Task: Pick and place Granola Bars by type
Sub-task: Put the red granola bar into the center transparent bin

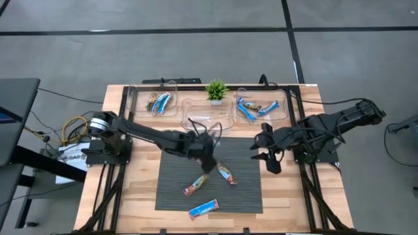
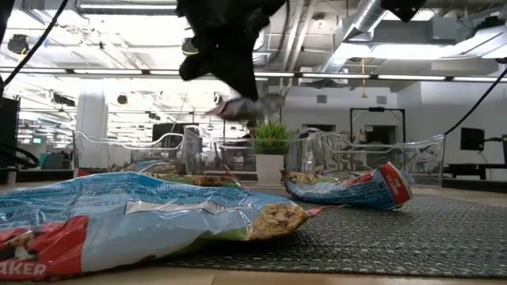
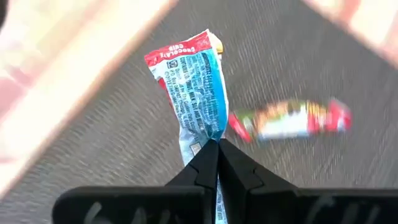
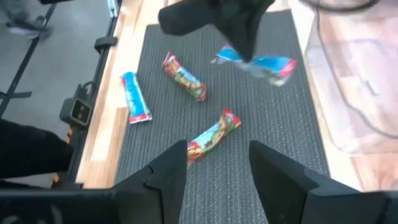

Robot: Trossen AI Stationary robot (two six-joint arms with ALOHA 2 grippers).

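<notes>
My left gripper hangs over the dark mat's middle, shut on a blue granola bar with a red end; that bar also shows in the right wrist view and the low view. Three more bars lie flat on the mat: two red and multicoloured bars and a blue bar. My right gripper is open and hovers over the mat's right edge, touching nothing. My left gripper pinches the blue bar between its two fingers near the middle of the wrapper. The fingers come from above, slanting down. The bar is lifted clear of the mat and sticks out past the fingertips, red end farthest from them.
Three clear bins stand along the far edge: the left bin holds several bars, the middle bin looks bare, the right bin holds blue bars. A small green plant stands behind the middle bin. Bare wood flanks the mat.
</notes>
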